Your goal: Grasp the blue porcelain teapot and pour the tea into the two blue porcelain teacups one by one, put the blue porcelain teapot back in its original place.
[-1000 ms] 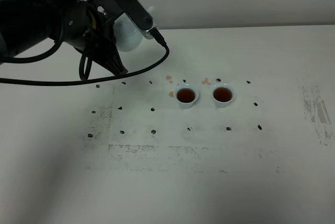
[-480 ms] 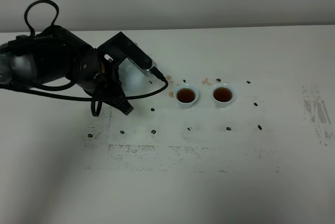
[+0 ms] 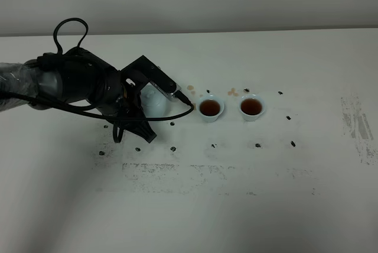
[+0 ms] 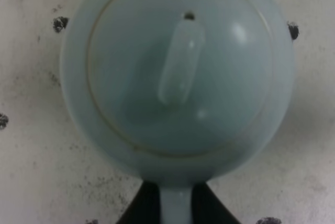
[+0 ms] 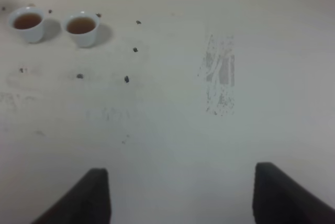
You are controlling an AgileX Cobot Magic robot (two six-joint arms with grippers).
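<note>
Exterior high, spilled drops (image 3: 234, 92) behind filled teacups (image 3: 211, 108)

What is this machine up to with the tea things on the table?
The left arm is gripping the pale blue teapot by its handle, its fingers shut on it, at the left of the table. Both small cups, the left cup and the right cup, already hold brown tea, with a few spilled drops beside them. So the pouring looks finished. The right arm's fingers stand open, holding nothing.
</note>
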